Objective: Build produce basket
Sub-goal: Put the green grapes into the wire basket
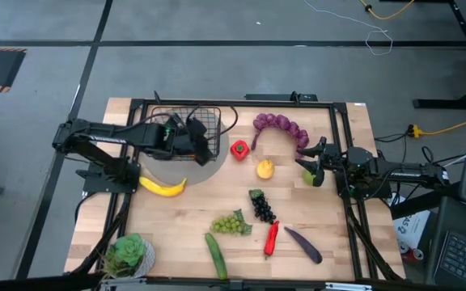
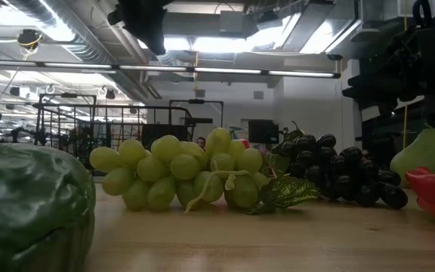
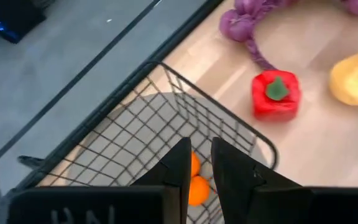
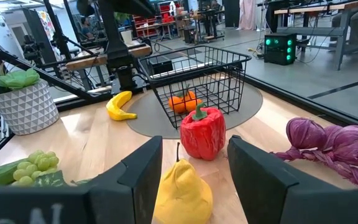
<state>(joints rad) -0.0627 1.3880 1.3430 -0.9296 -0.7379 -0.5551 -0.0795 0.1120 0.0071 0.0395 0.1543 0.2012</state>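
Left tool (image 3: 196,163) is hovering over the basket (image 3: 166,118), fingers a narrow slit apart, gripping nothing; the two oranges are sitting just below on the basket floor. Risk: fingertips snagging the thin wire mesh on the way out and dragging the light basket off its grey mat (image 4: 229,109).

Right tool (image 4: 194,163) is waiting at the surface's right side, fingers wide and empty, lining up on the yellow pear-shaped fruit (image 4: 182,190). It's smooth and rounded, so it could squirt out and knock the glossy red pepper (image 4: 202,134) just beyond.

Banana (image 1: 163,187), grapes (image 1: 231,223), cucumber (image 1: 216,255) are lying loose on the wood surface.
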